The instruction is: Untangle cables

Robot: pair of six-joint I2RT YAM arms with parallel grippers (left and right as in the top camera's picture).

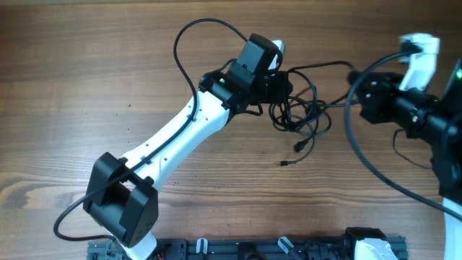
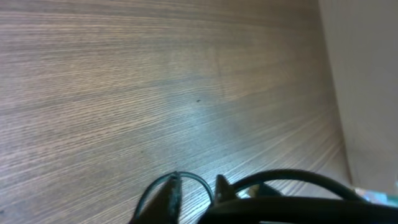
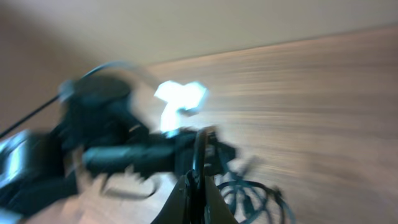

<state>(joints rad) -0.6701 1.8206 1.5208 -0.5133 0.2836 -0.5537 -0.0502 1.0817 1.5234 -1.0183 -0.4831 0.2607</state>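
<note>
Two arms meet over one tangle. The cables [image 1: 299,108] hang just right of centre in the upper half of the overhead view, above the wood-grain counter [image 1: 86,72], as a loose knot of thin black loops about as wide as it is tall.

From the top of the knot one strand runs nearly level toward the right of the frame and ends at the right end effector [image 1: 359,81]. That strand gives the bundle its long axis, left to right. Two short tails leave the bottom of the knot and slant toward the lower left. Each ends in a small plug, the nearer one [image 1: 297,146] just below the loops and the farther one [image 1: 284,163] a little lower, both hanging above the wood.

The left arm [image 1: 180,133] stretches from the lower left up to the knot's left edge. Its end effector [image 1: 278,85] sits against the loops, but the wrist body hides the fingers from above. The left wrist view shows only a thin loop [image 2: 180,182] at the bottom edge, so I cannot tell whether this end effector is clenched or released.

The right wrist view is blurred. There the right end effector [image 3: 194,186] is clenched, and a thin black strand rises from between its tips. More loops [image 3: 249,193] hang in the air beyond it.
</note>
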